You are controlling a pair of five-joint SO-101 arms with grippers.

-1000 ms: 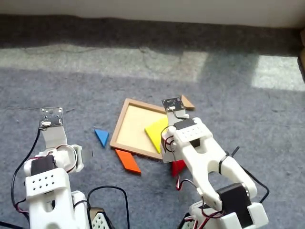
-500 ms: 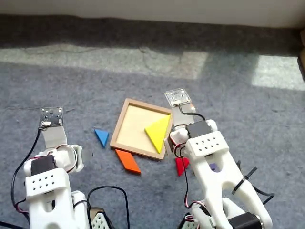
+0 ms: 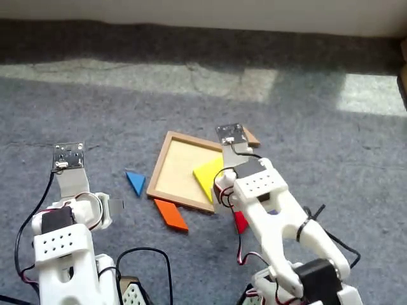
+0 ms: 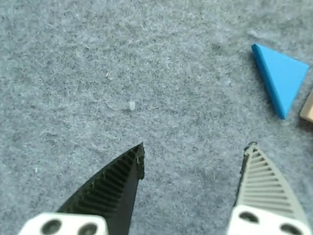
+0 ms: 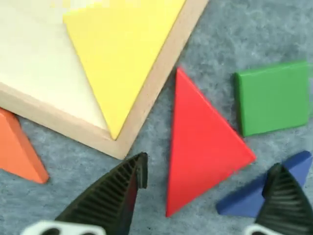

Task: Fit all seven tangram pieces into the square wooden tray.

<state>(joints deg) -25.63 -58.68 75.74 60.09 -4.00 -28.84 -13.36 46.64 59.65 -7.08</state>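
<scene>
My right gripper (image 5: 209,164) hangs spread over the red triangle (image 5: 200,142), off the near right corner of the wooden tray (image 5: 151,98). My left gripper (image 4: 195,146) gapes above carpet (image 4: 98,73).

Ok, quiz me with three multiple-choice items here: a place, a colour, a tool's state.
1. The yellow triangle lies: A) inside the tray B) outside the tray C) in a tool.
2. The square piece is: A) orange B) green C) red.
3. The left tool is: A) shut on a piece B) open, empty C) shut, empty.
Key: 1 A, it lies flat within the tray's rim; 2 B, the square piece beside the red triangle is green; 3 B, its jaws stand apart over bare carpet.
</scene>
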